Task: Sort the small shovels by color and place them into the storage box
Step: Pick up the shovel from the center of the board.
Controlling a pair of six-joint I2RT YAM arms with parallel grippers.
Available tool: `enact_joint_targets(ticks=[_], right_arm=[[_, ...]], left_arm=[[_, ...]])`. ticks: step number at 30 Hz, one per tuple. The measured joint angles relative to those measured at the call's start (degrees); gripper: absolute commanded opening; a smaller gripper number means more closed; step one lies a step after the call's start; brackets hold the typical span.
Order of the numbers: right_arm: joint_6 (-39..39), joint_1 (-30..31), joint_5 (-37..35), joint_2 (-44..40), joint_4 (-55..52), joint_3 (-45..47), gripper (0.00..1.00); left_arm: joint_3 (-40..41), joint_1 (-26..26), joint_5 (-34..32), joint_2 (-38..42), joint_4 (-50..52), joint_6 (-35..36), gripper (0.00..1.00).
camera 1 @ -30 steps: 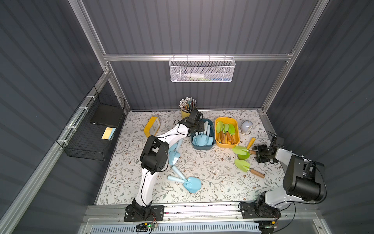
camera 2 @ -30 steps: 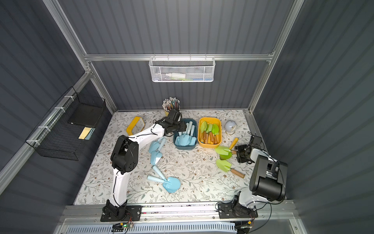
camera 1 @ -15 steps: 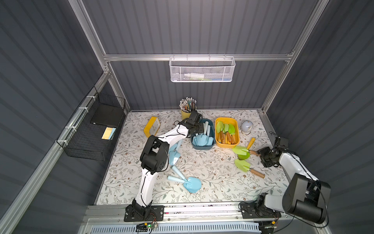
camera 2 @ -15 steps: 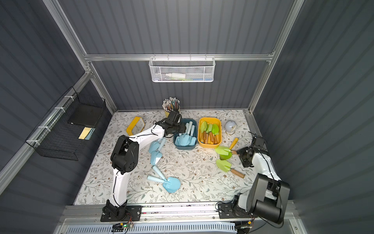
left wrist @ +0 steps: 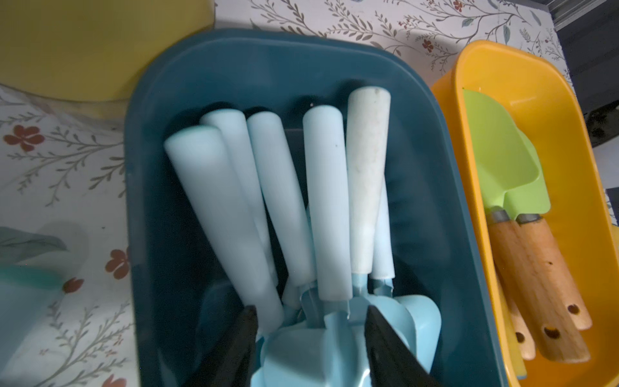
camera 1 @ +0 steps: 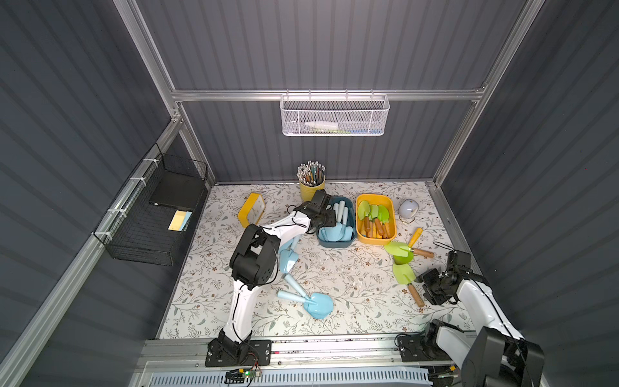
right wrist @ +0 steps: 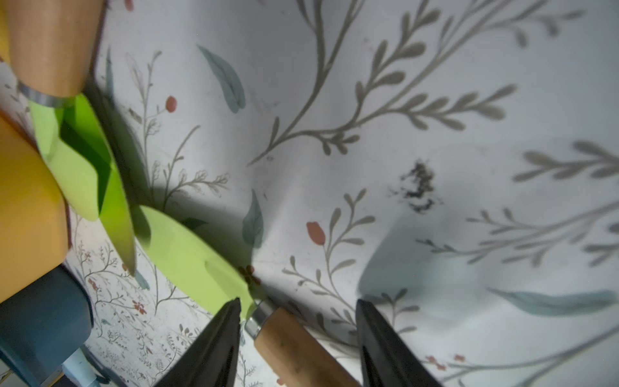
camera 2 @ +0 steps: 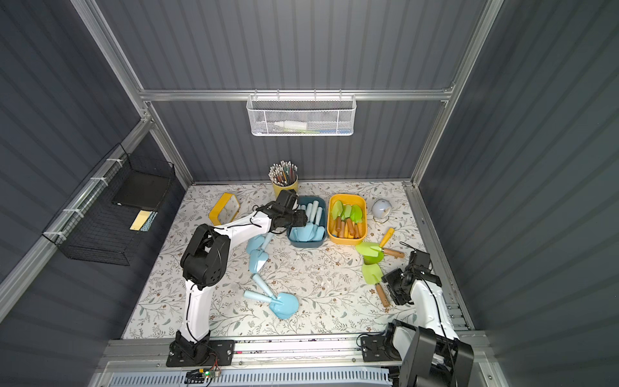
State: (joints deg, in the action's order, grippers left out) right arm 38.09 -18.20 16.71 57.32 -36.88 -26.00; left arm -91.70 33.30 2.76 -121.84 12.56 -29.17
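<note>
Left pincer (left wrist: 310, 308) hovers over the blue box (left wrist: 268, 43), jaws apart and empty, blue shovels (left wrist: 326, 207) packed below. Right pincer (right wrist: 298, 301) gapes astride a green shovel (right wrist: 194, 254) on the tabletop (right wrist: 402, 100) (handle not yet clamped); more green shovels (camera 1: 373, 211) fill the yellow box (camera 1: 374, 196)

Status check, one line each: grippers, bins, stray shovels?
Blue bin: holds blue shovels only.
Yellow bin: holds green shovels only.
Left gripper: open, empty, over blue bin.
Right gripper: open, straddling a wooden handle.
Stray blue shovels: lying on table.
Stray green shovels: lying on table.
</note>
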Motion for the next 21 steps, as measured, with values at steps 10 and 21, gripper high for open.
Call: enact_joint_targets(ticks=[10, 21], right_arm=[[1.3, 3.3, 3.4, -10.8, -6.3, 4.9, 0.59], [7.8, 14.9, 1.8, -10.1, -8.9, 4.6, 0.58]], left_arm=[[4.2, 0.0, 1.2, 3.3, -1.9, 0.2, 0.54], [6.6, 0.0, 2.4, 4.0, -3.2, 1.6, 0.54]])
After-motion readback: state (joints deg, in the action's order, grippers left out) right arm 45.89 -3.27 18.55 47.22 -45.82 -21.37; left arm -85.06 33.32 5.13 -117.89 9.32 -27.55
